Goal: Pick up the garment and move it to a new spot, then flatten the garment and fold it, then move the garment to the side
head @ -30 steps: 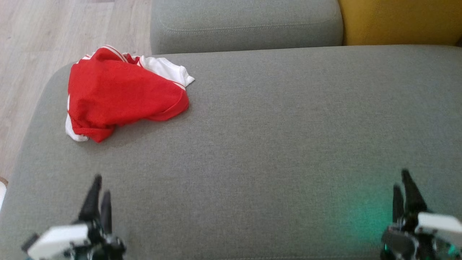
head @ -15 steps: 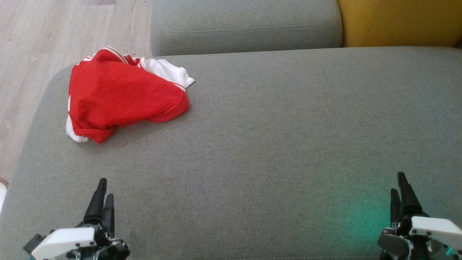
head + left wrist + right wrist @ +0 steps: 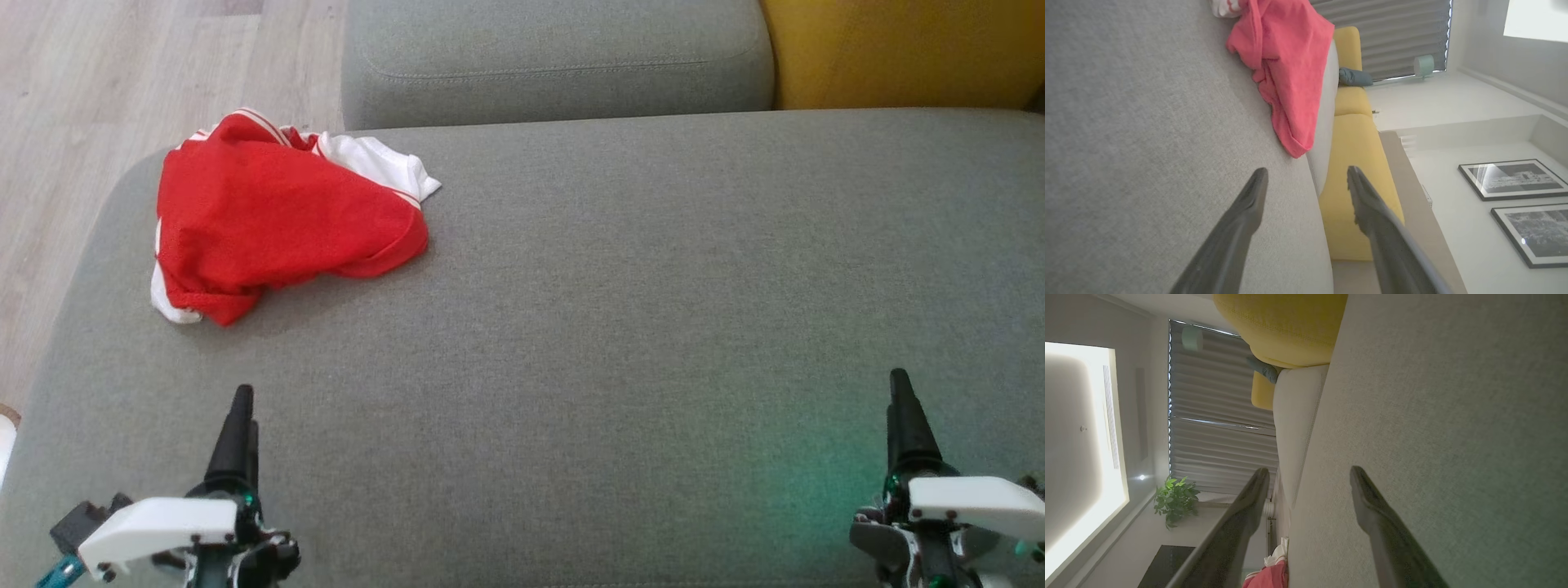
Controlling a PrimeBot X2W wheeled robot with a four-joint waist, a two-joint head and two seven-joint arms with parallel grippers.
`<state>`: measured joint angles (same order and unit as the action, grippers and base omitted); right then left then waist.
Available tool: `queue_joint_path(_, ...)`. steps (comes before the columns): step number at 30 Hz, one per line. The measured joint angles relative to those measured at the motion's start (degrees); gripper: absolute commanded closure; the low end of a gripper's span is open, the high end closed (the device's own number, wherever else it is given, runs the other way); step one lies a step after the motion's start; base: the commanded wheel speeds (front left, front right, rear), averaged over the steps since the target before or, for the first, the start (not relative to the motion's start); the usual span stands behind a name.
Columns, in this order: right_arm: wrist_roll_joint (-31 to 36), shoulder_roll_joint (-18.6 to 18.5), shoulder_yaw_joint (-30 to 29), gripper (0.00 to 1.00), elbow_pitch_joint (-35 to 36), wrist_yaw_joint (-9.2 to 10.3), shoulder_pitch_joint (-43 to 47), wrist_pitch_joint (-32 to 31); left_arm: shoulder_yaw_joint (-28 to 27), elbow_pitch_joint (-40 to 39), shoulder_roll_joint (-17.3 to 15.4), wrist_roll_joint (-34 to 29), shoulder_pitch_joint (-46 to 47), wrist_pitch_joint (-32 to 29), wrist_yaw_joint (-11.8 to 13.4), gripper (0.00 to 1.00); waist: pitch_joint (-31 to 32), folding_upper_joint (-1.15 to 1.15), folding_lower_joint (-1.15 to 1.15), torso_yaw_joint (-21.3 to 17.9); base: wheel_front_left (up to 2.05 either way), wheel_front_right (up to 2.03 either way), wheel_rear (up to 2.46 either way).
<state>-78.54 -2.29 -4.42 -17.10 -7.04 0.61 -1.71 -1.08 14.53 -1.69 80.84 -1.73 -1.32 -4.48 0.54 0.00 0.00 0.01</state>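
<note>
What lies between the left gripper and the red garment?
Nothing: the head view shows bare sofa cushion between the left gripper and the garment.

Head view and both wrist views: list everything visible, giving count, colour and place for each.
garment: one, red with white trim, crumpled at the far left of the sofa seat
sofa seat: one, grey, below both grippers
back cushion: one, grey, behind the seat
yellow cushions: several, yellow, right of the back cushion and beyond it
floor: pale wood, left of the sofa
framed pictures: two, black frames, on the white wall
potted plant: one, green, by the blinds
blinds: grey, across the window
left gripper: one, dark fingers, open, near left
right gripper: one, dark fingers, open, near right
</note>
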Motion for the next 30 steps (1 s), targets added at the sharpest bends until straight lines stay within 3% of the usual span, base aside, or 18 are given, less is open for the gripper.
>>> queue_joint_path(30, 25.36, 0.0, 3.83, 0.0, 4.36, 0.0, 0.12, 4.82, 4.43, -5.27, -0.11, -29.2, -0.6, 4.54, 2.97, 0.0, 0.9, 0.0, 0.0, 0.42, 0.0, 0.0, 0.0)
